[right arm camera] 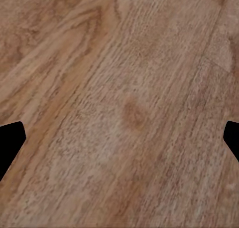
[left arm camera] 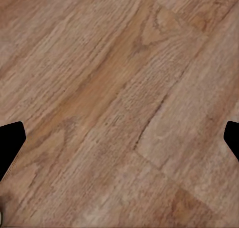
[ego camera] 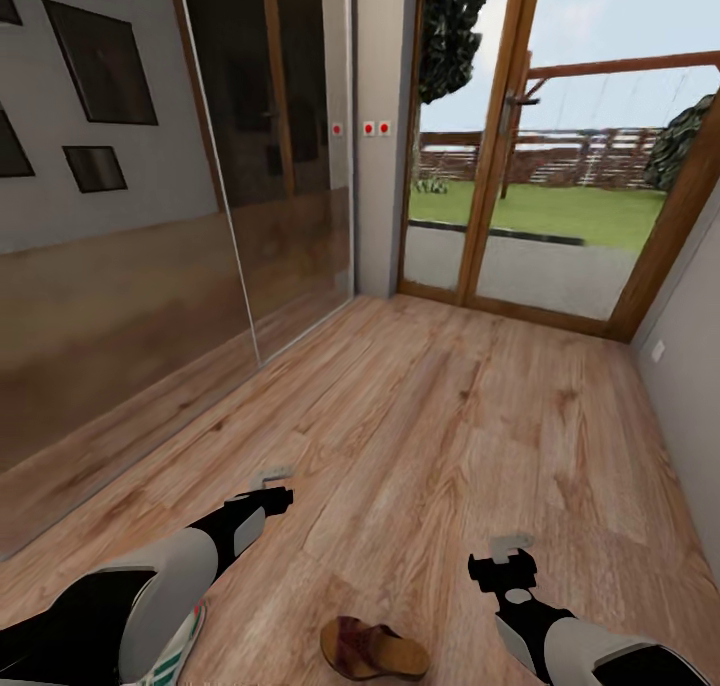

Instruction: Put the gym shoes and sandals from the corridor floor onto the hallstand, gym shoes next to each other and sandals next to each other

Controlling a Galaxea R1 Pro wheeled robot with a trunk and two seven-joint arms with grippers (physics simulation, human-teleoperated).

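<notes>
Both the left gripper (ego camera: 277,483) and right gripper (ego camera: 510,554) hung spread and empty over the floor (ego camera: 470,406). One sandal (ego camera: 372,649) lay at six o'clock, a sneaker (ego camera: 170,650) at seven.

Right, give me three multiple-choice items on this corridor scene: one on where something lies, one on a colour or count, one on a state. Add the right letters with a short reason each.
1. Where does the brown sandal lie?
A. On the corridor floor between the two arms
B. On a shelf
C. Against the glass door

2. What colour stripes show on the gym shoe that peeks out beside the left arm?
A. Blue
B. Teal-green
C. Black

3. How are the left gripper and the right gripper?
A. Both shut on a shoe
B. Left shut on the sandal
C. Both open, holding nothing

Answers:
1 A, the head view shows it flat on the planks near the lower edge.
2 B, green stripes show on the white side.
3 C, both wrist views show fingertips wide apart over bare planks.
</notes>
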